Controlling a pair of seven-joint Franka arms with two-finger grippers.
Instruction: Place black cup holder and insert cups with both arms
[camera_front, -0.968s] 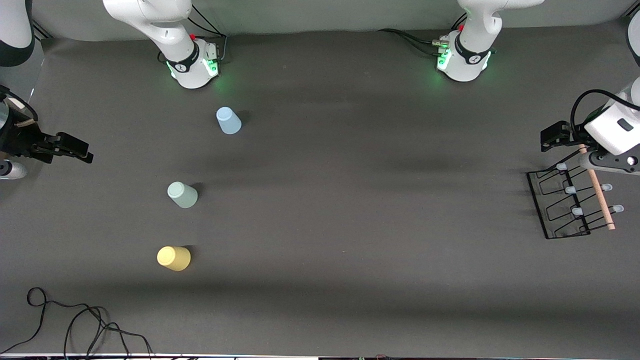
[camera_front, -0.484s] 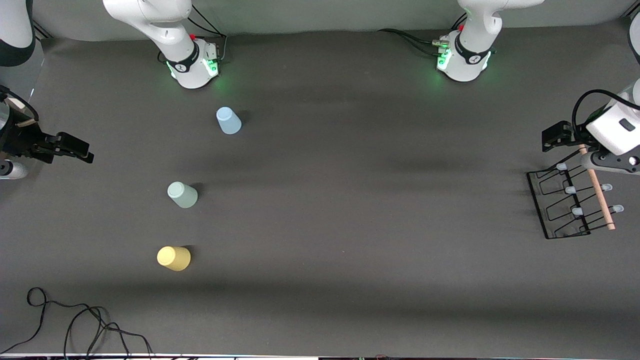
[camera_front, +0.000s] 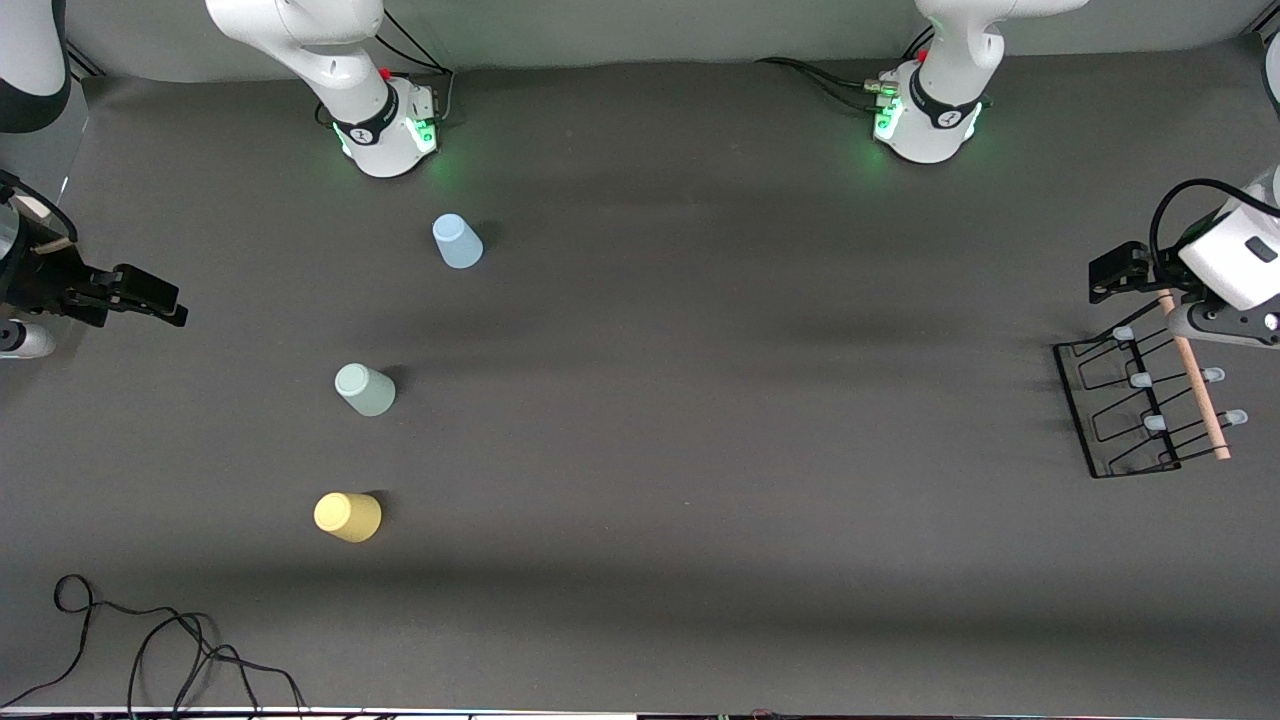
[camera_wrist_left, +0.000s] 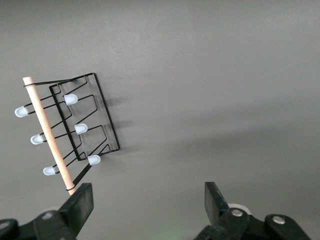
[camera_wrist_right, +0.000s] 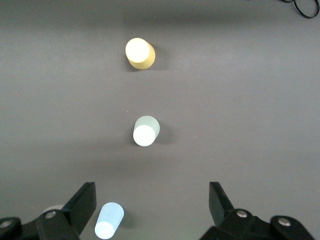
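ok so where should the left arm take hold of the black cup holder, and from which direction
Probably the wooden rod handle along the top of the black cup holder. It is the highest part, bare and straight, with the blue-tipped prongs spreading lower on both sides. Come straight down from above, open jaws of the left gripper across the rod, near its middle for balance.

The surface (camera_front: 700, 420) was covered in a dark gray cloth. A black cord (camera_front: 150, 650) lay curled at its near edge. Soft shadows crossed it.
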